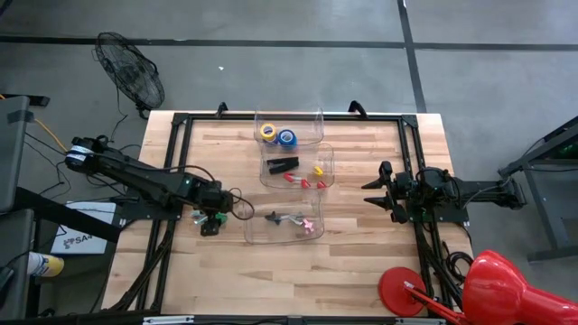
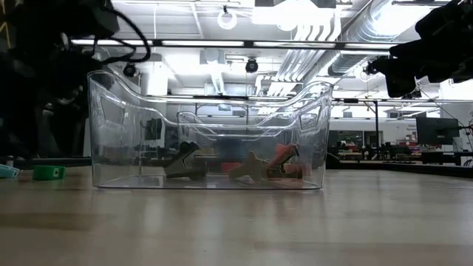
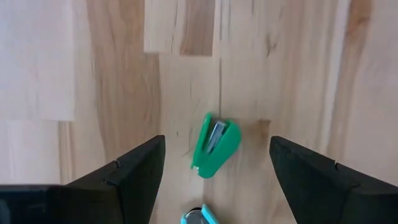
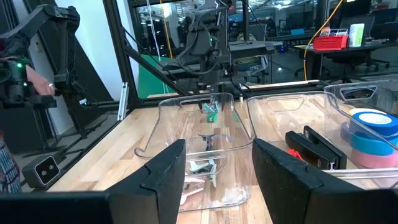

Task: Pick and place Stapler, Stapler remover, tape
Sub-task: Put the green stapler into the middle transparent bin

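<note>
One small green plastic stapler lay flat on the wooden table, nose toward seven o'clock, between the spread, empty fingers of the left gripper.

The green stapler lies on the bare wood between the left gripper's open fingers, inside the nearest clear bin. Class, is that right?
Not quite. The green stapler does lie on bare wood between the left gripper's open fingers, but outside the clear bin, beside it on the table. The high view and left wrist view show this.
</note>
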`<state>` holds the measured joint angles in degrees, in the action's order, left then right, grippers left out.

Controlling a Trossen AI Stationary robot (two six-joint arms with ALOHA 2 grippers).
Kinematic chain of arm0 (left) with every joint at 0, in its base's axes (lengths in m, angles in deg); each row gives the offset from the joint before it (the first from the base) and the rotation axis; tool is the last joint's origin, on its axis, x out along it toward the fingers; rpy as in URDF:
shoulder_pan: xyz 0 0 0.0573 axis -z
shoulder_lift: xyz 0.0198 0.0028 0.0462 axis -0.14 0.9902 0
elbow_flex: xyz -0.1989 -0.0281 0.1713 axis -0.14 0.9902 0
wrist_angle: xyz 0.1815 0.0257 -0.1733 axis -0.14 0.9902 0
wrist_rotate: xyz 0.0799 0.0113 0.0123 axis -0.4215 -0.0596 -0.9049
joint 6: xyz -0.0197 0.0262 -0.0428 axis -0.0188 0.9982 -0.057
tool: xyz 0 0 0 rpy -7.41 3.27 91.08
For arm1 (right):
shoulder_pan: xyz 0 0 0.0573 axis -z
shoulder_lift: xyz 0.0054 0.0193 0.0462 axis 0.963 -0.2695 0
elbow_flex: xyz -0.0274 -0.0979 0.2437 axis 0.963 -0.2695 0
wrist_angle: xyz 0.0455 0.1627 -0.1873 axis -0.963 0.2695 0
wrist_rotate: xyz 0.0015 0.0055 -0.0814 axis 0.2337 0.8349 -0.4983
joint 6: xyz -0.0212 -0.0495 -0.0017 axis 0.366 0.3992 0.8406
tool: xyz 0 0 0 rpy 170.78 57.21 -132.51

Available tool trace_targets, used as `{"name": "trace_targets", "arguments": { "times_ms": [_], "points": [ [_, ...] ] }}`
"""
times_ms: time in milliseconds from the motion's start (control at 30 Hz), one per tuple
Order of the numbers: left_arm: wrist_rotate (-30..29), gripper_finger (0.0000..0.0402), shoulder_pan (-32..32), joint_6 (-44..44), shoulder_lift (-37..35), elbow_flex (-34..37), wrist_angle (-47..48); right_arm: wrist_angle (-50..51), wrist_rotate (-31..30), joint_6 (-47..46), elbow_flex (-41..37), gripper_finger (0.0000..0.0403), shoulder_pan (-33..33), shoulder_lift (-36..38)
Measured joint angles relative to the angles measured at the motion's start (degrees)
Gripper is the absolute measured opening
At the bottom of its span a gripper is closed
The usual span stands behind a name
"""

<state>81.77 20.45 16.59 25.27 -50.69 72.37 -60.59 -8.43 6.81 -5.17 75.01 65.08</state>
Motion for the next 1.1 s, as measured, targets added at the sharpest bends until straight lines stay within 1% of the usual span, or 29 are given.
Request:
{"name": "trace_targets", "arguments": {
  "times_ms": [300,400,500,833,933,1100],
  "points": [
    [0.46,0.0285,0.0,1.31,0.02,5.88,-6.19,0.02,0.0,0.01,0.01,0.0177,0.0,0.0],
    [0.45,0.0285,0.0,3.75,0.02,7.5,-8.21,0.02,0.01,0.0,0.01,0.0177,0.0,0.0],
    [0.19,0.0285,0.02,6.39,-0.04,8.32,-9.22,0.02,0.0,0.0,0.02,0.0177,0.0,0.0],
    [-0.31,0.0283,0.02,6.79,-0.02,8.52,-10.11,0.02,0.0,0.02,0.0,0.0177,0.0,0.0],
    [-0.88,0.0267,0.02,6.78,-0.02,8.57,-10.28,0.02,0.0,0.02,0.0,0.0177,0.0,0.0],
    [-1.27,0.0216,-0.02,6.64,0.0,8.61,-10.52,0.02,0.01,0.01,0.0,0.0177,0.0,0.0]
  ]
}}
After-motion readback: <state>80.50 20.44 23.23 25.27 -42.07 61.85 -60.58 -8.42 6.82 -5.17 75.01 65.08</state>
